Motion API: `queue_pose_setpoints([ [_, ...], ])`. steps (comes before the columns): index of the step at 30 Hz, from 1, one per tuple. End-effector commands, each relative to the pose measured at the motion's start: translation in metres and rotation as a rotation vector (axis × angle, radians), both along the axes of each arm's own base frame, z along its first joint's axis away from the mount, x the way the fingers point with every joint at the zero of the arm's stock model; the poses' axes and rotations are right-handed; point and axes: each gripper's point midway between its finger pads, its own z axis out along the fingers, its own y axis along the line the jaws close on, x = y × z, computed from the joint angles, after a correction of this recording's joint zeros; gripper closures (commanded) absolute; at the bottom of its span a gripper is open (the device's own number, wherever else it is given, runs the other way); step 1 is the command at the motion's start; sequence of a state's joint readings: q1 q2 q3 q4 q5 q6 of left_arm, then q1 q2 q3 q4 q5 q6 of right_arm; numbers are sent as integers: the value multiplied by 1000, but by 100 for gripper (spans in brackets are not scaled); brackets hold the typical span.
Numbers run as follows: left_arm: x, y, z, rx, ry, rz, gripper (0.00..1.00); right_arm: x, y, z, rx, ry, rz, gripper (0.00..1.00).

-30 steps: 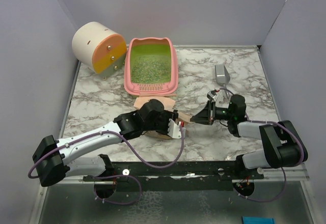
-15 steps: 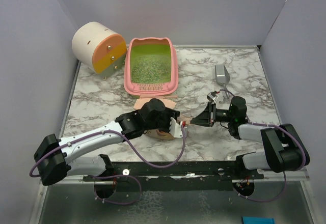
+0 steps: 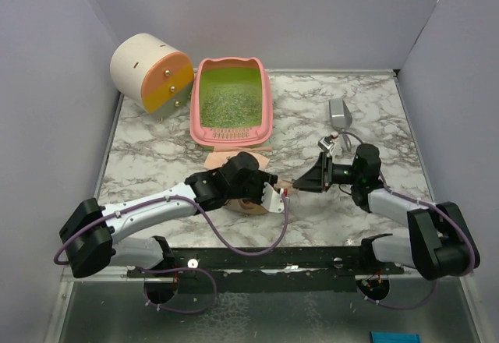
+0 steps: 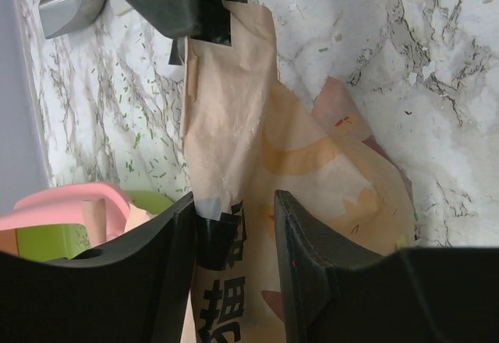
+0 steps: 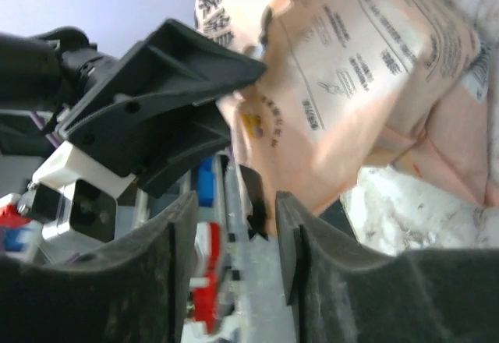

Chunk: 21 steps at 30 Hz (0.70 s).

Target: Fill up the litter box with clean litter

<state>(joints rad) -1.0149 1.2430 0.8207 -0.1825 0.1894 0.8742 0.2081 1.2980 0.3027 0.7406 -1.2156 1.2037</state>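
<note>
Where it stands at the back of the marble table [image 3: 156, 156], the litter box [image 3: 231, 134] is a pink tray with rounded corners, lime-green inside, its slotted ledge at the near end. Clean litter [image 3: 228, 103] covers its floor as loose greenish-grey granules (a few flecks lie scattered on the marble).

Left flank: the cream-and-orange cylinder [image 3: 150, 72] sits just beside the box wall.

Right flank: bare marble runs to the grey scoop [image 3: 340, 114], well apart from the box.

Near side: the tan pouch [image 4: 234, 125] lies close to the ledge. The left gripper [image 4: 235, 199] is closing on the pouch's printed end. The right gripper [image 5: 235, 203] has its jaws spread, the pouch's corner lying loose at the gap.
</note>
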Motion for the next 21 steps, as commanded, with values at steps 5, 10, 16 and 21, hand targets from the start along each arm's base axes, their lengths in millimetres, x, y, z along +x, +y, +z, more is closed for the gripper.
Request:
queue_pose_setpoints([
  [5,-10,0,3,56,84,-19,59,34,-18,27,-299,-391,-141,31],
  [10,-14,-3,-3,74,152,-4,63,50,-40,47,-455,-580,-285,29],
  [16,-18,-4,-10,101,231,21,68,52,-64,48,-582,-686,-398,29],
  [21,-18,-2,-13,119,271,68,76,42,-62,51,-557,-724,-387,29],
])
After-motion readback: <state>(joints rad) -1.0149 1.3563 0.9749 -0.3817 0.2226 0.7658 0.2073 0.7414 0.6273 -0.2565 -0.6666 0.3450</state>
